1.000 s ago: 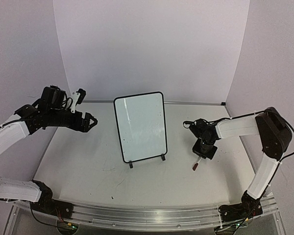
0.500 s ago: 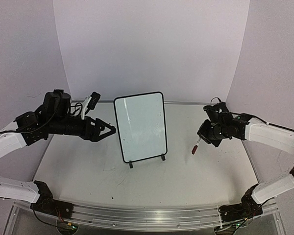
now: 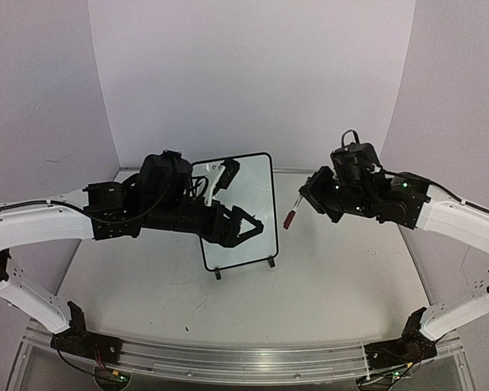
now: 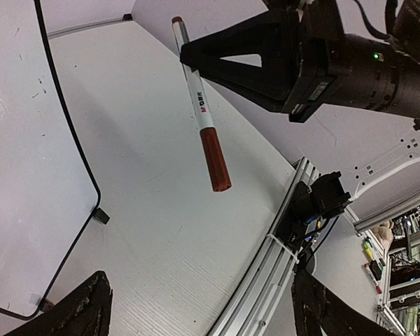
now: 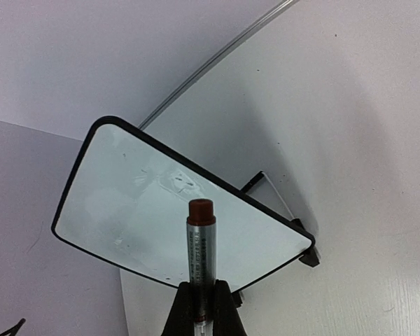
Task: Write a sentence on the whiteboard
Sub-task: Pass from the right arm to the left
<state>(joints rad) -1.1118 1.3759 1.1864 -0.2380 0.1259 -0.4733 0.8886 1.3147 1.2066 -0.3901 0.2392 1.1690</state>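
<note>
The whiteboard [image 3: 263,186] stands upright at the table's middle; its face is blank apart from faint smudges, and no sentence shows. My left arm reaches across its front, and my left gripper [image 3: 251,232] is open and empty just before its lower right part. My right gripper [image 3: 307,194] is shut on a silver marker with a red cap [image 3: 292,215], held in the air right of the board. In the left wrist view the marker [image 4: 201,112] hangs cap down beside the board [image 4: 21,175]. In the right wrist view the capped marker [image 5: 201,245] points at the board [image 5: 126,203].
An aluminium rail [image 3: 244,357] runs along the table's near edge and also shows in the left wrist view [image 4: 280,252]. White backdrop walls close in the back and both sides. The board rests on two small black feet [image 3: 218,274].
My left arm has swung right, from left of the board to across its front. My right gripper has lifted the marker from near the table and carried it left toward the board.
</note>
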